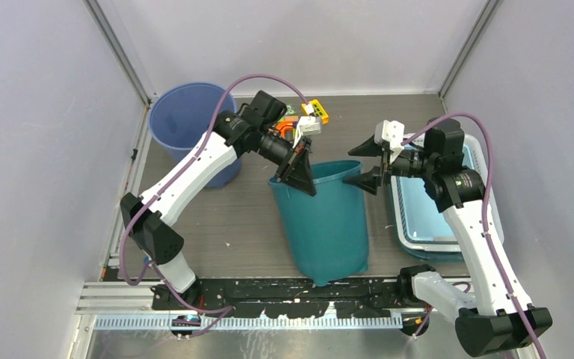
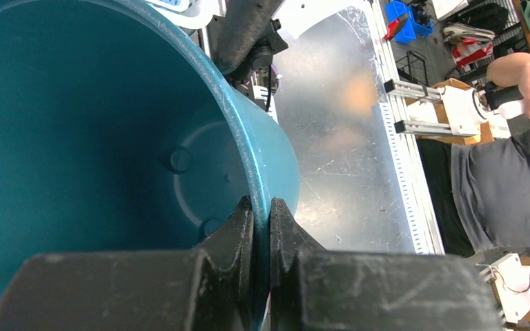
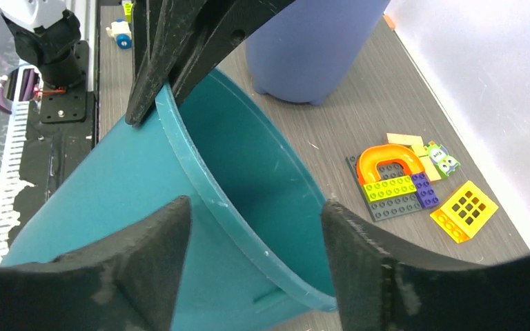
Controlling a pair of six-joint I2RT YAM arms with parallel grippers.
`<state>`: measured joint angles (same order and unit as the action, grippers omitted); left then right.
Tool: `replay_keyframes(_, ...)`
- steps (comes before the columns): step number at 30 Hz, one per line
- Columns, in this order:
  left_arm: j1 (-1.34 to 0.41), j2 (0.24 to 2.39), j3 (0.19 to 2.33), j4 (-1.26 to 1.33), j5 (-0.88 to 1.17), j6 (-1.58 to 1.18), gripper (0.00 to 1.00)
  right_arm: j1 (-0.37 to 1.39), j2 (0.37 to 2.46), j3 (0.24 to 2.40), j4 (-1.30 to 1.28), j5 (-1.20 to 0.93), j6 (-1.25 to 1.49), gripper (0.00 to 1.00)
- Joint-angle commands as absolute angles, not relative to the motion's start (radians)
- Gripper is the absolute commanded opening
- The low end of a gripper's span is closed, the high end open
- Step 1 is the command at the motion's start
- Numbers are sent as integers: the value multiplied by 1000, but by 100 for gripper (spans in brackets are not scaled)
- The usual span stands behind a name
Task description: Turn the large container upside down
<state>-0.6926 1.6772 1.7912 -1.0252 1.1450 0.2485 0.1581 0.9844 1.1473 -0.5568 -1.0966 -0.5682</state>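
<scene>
The teal container [image 1: 329,224] leans tilted mid-frame on the desk [image 1: 247,224]. My left hand [image 2: 261,207] is clamped on its rim; my right hand [image 3: 255,207] gapes empty beside it. It looks like light, stiff, slick plastic, so I judge the rim the best hold.

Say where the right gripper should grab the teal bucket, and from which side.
Take the rim of the teal bucket on its right side, coming from the right. It is tipped, mouth facing the back, and the left gripper pinches the opposite rim. The thin wall suits the open right gripper: one finger inside, one outside.
</scene>
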Motion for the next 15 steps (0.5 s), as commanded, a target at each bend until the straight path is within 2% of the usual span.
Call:
replay_keyframes(1, -698, 1704, 1801, -1068, 1133, 273, 0, 164, 977, 1128, -491, -1161, -581, 61)
replay_keyframes(4, -695, 1710, 1799, -1068, 1129, 276, 0, 166, 985, 1109, -506, -1206, -602, 52)
replay_keyframes(9, -684, 1720, 1801, -1067, 1122, 281, 0, 171, 1002, 1092, -508, -1224, -607, 47)
replay_keyframes(13, -661, 1738, 1805, -1062, 1126, 278, 1, 177, 1005, 1081, -508, -1223, -609, 37)
replay_keyframes(15, -649, 1749, 1811, -1064, 1131, 277, 2, 179, 1013, 1077, -507, -1222, -609, 35)
